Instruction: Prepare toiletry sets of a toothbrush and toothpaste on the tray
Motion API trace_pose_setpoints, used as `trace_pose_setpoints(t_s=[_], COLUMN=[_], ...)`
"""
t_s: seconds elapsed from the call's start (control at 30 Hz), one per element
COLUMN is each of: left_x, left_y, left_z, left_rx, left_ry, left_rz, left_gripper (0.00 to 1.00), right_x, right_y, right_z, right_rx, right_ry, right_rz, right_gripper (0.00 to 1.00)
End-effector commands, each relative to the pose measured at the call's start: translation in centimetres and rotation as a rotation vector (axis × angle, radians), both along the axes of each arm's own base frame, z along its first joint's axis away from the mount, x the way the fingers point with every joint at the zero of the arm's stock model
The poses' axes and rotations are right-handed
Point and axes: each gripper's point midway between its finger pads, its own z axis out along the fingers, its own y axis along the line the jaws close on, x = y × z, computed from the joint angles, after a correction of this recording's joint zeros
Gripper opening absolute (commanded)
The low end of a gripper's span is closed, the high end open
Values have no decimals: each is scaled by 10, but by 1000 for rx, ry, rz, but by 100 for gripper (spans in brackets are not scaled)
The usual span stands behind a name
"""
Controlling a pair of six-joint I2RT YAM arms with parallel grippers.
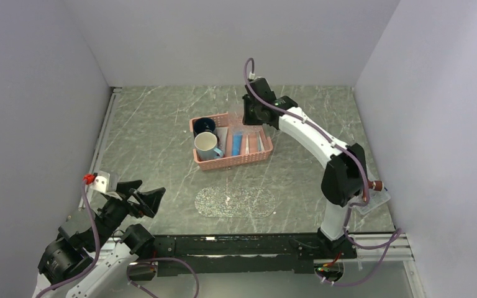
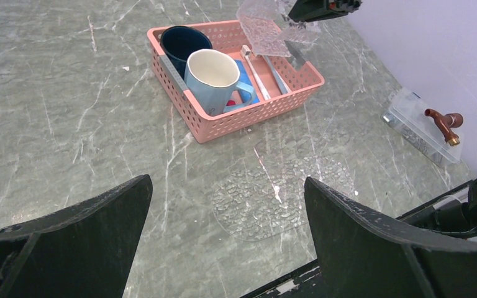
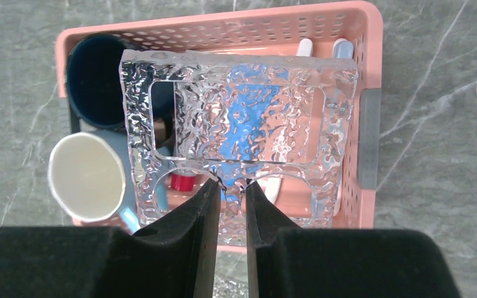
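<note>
Toothbrushes (image 3: 304, 46) lie in the pink basket (image 3: 372, 62); the tray (image 1: 236, 202) lies on the bench (image 1: 149, 136).
Right pincer (image 3: 231, 184) clenches a clear textured panel (image 3: 248, 68) above them; left pincer (image 2: 227, 186) gapes. Likely light, stiff, slippery: pinch mid-handle.

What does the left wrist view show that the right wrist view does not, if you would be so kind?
Only the left wrist view shows the oval tray lying bare on the table, the clear box with a brown piece on it, and the open left gripper. Only the right wrist view clearly shows the cut-outs of the clear textured piece. Both show that piece over the pink basket, the dark blue mug and the light blue mug.
</note>
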Motion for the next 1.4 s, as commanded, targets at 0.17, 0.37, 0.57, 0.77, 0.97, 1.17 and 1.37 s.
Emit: trace_pose_setpoints(t_s=[0.17,0.37,0.57,0.77,0.97,1.17,1.37], left_x=[2,3,2,3,3,4,0], left_y=[4,6,8,10,14,15,19], left_z=[9,7,8,7,5,5,8], left_rx=[-21,-21,-31,-35,-39,-40,-62], left_ry=[-40,-29,-36,-30,-17,-13,-35], left_rz=[24,38,43,55,80,88,92], left_gripper=[99,99,99,100,99,99,99], right_x=[-39,-68,-100,-134,-167,-194,-221], right_y=[-6,-8,-17,-12,-6,-1,13], right_z=[80,84,77,61,36,5,-16], right_rx=[-91,-103,-128,-113,-110,-127,-135], right_ry=[-174,-176,-160,-105,-35,34,88], right_rz=[-57,-107,-167,-179,-182,-184,-154], right_gripper=[0,0,0,0,0,0,0])
